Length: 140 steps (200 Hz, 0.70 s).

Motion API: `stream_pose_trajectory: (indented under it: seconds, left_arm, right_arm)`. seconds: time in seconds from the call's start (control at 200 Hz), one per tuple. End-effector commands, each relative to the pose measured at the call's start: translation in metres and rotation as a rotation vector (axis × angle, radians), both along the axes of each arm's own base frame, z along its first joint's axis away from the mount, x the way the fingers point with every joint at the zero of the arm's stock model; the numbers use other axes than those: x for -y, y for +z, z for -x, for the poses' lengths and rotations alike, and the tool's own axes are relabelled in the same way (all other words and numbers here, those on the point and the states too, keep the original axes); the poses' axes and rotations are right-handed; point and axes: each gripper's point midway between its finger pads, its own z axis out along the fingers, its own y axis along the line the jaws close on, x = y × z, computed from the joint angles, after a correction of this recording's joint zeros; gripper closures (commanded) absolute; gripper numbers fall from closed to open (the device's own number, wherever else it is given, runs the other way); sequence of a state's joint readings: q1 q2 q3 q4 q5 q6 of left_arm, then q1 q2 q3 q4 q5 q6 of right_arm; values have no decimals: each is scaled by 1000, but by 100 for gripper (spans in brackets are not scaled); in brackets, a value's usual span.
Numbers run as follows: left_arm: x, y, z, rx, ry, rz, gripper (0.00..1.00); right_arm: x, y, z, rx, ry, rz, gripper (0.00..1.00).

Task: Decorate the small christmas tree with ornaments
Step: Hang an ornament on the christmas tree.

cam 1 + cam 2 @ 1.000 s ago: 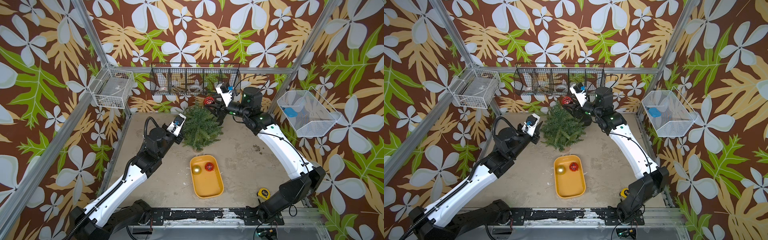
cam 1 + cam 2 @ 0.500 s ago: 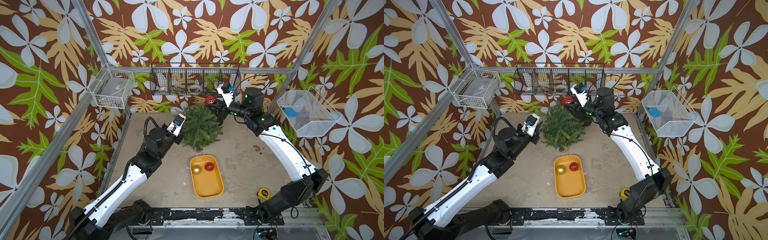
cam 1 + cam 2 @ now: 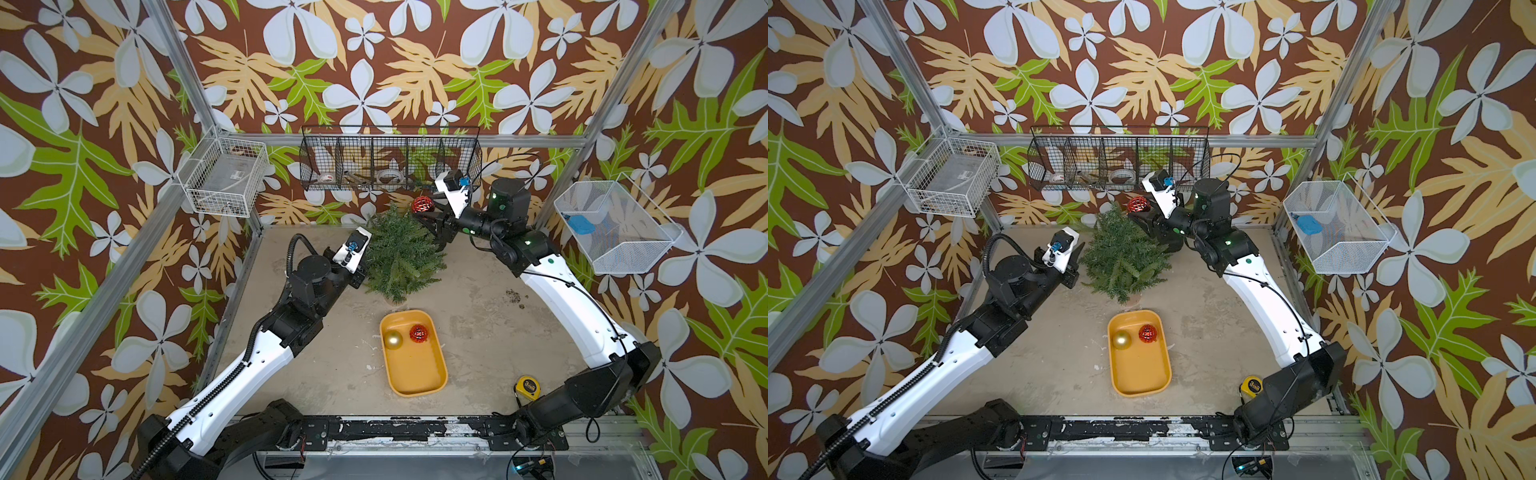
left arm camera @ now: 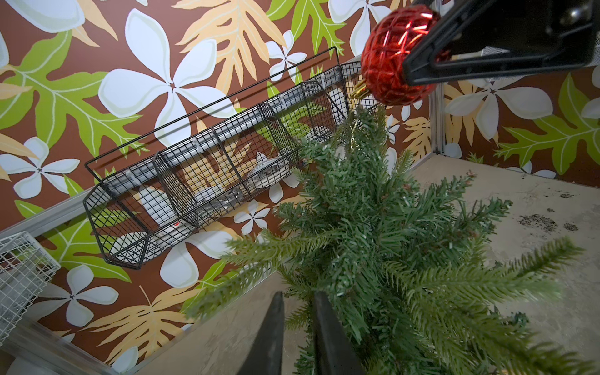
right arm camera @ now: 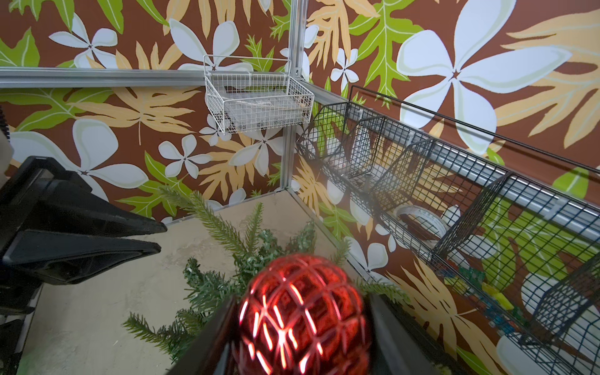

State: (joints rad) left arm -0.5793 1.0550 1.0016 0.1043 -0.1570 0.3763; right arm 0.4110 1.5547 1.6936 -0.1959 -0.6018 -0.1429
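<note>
Stained tabletop (image 3: 478, 332), floral walls (image 3: 374, 62) — right end effector (image 5: 300, 302) clamps red ornament (image 3: 423, 204); left end effector (image 4: 299, 295) barely ajar.

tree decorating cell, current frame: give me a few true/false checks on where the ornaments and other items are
1. The right gripper holds a red ornament. True.
2. The yellow tray holds three ornaments. False: it holds two, a gold ornament and a second red ornament.
3. The tape measure lies in the yellow tray. False: it sits on the table outside the tray, near the right arm's base.
4. The held red ornament is up by the top of the small christmas tree. True.
</note>
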Motion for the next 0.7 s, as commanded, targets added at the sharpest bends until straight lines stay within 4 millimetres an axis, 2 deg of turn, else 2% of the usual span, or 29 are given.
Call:
stream_pose_trajectory:
  seconds: [0.0,0.34,0.696]
  left_arm:
    - [-2,4,1,12,6,7,81]
    - [-1,3,0,9,4,6,81]
    - [-2,4,0,11,5,9,81]
  right_arm:
    - [1,4,2,32,-2,2,54]
    - [6,-11,-1,8,-33,24,54]
    - [13,-6,2,32,-70,25,54]
